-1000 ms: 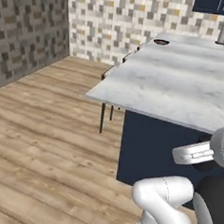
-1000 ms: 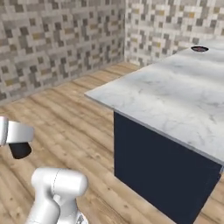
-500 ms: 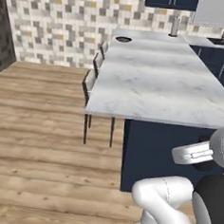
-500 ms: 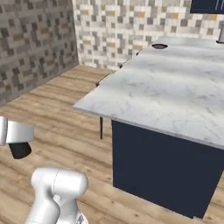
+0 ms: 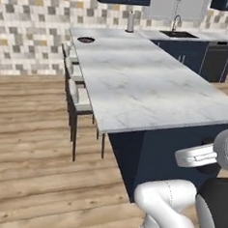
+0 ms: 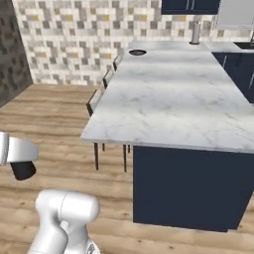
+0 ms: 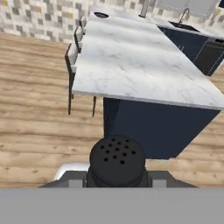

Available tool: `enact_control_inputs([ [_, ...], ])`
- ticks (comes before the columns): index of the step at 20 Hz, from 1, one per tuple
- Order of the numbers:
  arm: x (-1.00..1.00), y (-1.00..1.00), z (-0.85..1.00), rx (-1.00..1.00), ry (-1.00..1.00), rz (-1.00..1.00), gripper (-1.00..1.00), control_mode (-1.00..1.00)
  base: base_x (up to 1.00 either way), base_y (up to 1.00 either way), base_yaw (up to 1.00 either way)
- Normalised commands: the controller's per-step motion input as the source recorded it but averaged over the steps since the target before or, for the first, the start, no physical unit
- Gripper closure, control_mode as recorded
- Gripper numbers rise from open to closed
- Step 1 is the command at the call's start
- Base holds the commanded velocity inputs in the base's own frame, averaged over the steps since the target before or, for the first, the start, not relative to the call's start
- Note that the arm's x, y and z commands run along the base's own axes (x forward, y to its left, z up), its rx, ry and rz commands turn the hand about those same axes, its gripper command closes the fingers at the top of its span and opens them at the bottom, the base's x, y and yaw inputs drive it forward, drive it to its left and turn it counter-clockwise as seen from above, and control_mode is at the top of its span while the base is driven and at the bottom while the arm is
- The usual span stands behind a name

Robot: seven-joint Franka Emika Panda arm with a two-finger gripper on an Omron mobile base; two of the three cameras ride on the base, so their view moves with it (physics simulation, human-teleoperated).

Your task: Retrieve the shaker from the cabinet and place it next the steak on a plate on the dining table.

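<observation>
The shaker (image 7: 117, 161) is clenched between the fingers, so retrieval from the cabinet is judged done. The plate (image 5: 86, 39) is seen at the far left end of the marble bench (image 5: 147, 84), well apart from the shaker. Carrying there and placing remain.

Black shaker (image 7: 117, 161) with a dotted top between the fingers. Beyond it, a white, grey-veined table (image 7: 135, 61) on a navy base, brown plank floor (image 7: 39, 109), and a beige-grey mosaic wall (image 5: 35, 27).
</observation>
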Motion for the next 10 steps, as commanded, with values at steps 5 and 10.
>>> enact_control_inputs([
  [5,0.0,0.0,0.0,0.0,0.0,0.0,1.0,1.0,0.39,1.0,-0.51],
  [10,0.0,0.0,0.0,0.0,0.0,0.0,1.0,1.0,0.34,1.0,-0.48],
])
